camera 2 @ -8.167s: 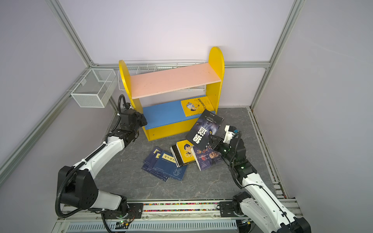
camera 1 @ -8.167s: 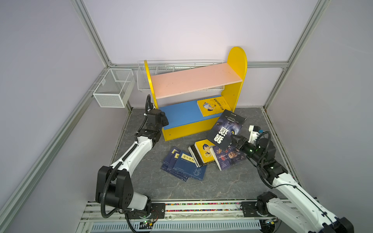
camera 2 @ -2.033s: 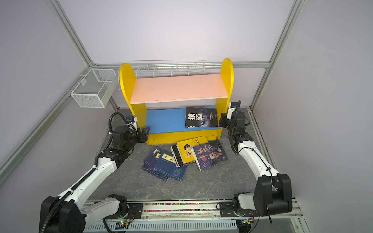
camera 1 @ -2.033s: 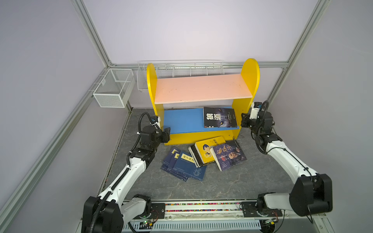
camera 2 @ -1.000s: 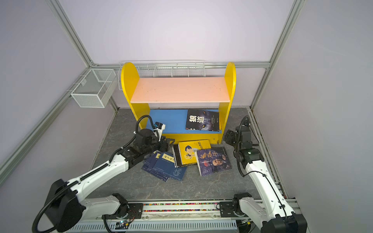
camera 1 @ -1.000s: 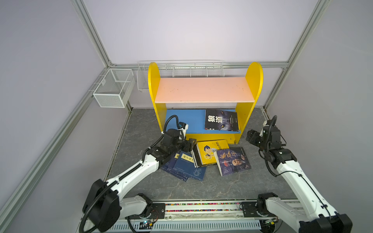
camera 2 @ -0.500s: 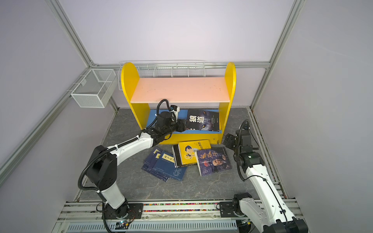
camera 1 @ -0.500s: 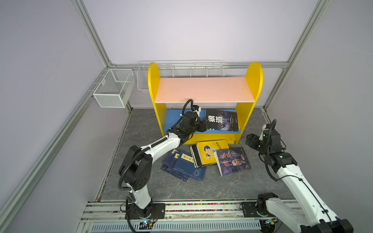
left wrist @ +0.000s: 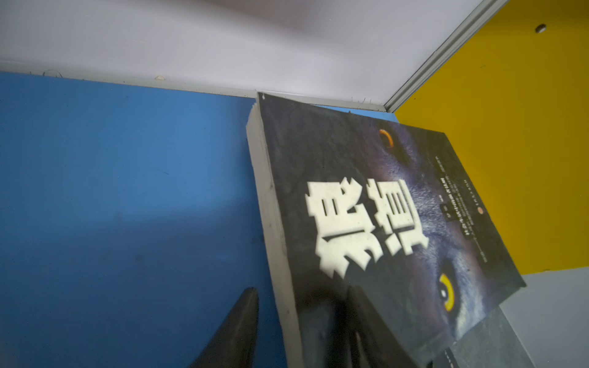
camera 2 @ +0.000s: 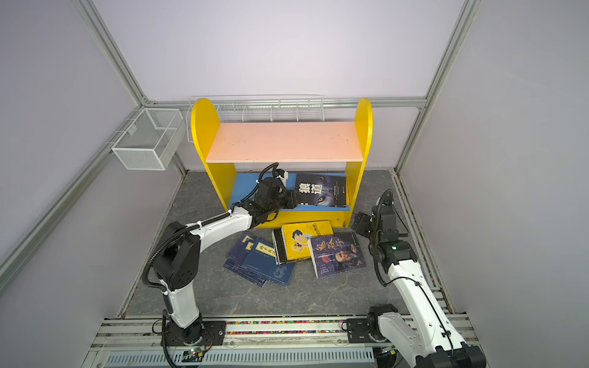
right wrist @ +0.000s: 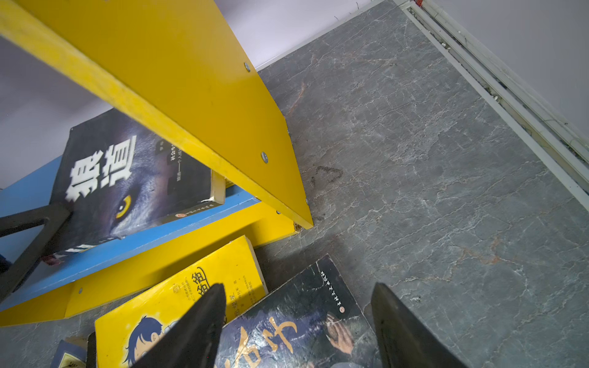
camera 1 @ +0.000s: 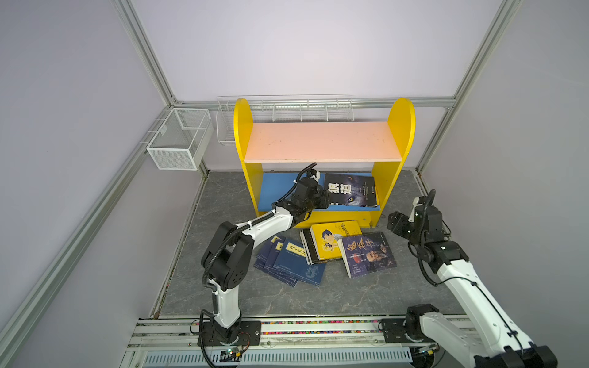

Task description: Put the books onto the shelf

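A black wolf-cover book (camera 1: 350, 191) (left wrist: 366, 207) lies flat on the blue lower board (camera 1: 277, 191) of the yellow shelf (camera 1: 322, 141). My left gripper (camera 1: 323, 199) (left wrist: 302, 289) is open astride that book's near left edge: one finger over the cover, the other beside the page block, a strip of blue showing between. On the floor in front lie a yellow cartoon book (camera 1: 334, 237) (right wrist: 178, 296), a dark purple book (camera 1: 366, 255) (right wrist: 302, 318) and fanned navy books (camera 1: 293, 261). My right gripper (camera 1: 395, 223) (right wrist: 299, 286) hangs open and empty above the purple book's far corner.
The shelf's right side panel (right wrist: 207, 79) stands close to my right gripper. White wire mesh baskets (camera 1: 178, 143) (camera 1: 287, 108) hang on the left and back walls. A metal floor track (right wrist: 510, 79) runs along the right wall, and the arms' base rail (camera 1: 287, 331) crosses the front.
My left arm has gone from the floor books up to the lower board, and its jaws have narrowed around the black book's edge. The right arm has moved aside and down, and its gripper has opened.
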### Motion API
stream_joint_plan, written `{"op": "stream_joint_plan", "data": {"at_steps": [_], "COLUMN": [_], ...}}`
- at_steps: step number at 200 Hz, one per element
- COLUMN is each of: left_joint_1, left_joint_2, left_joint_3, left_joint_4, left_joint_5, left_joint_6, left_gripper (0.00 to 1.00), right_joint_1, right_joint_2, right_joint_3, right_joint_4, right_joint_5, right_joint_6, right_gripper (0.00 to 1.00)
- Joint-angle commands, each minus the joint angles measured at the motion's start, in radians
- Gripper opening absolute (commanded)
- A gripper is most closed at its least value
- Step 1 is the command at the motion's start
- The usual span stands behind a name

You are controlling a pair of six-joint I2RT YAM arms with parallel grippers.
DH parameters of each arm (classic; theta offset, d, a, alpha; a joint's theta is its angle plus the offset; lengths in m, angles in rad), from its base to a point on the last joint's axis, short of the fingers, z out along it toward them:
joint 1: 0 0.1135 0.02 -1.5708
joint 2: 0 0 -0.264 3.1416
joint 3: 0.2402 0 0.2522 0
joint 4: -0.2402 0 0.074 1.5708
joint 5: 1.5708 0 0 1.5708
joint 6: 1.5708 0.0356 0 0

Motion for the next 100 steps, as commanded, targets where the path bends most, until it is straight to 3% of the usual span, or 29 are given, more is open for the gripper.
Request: {"op": "stream_joint_plan", "data": {"at_steps": [1,38,100], "left_joint_1": [-0.01,-0.044,-0.083], "left_joint_2": [0.014,0.019,0.043], "left_joint_3": [0.013,0.002,0.016], "left_joint_4": [-0.008,-0.019,-0.058], "left_joint_5": [0.007,-0.029,-0.096], "left_joint_6": [-0.044,-0.079,-0.141], "left_gripper": [0.37,0.19,0.0], "right_joint_1": [-0.001,-0.001,-0.001], "right_joint_2": [-0.029,-0.044,-0.051], "right_joint_3": [-0.022,-0.035,-0.02], "right_joint_4": [0.006,0.005,0.002], "right_joint_5": [0.002,-0.001,-0.035], "right_joint_6": [-0.017,-0.018,-0.052], "right_gripper": [0.75,0.75,0.75]}}
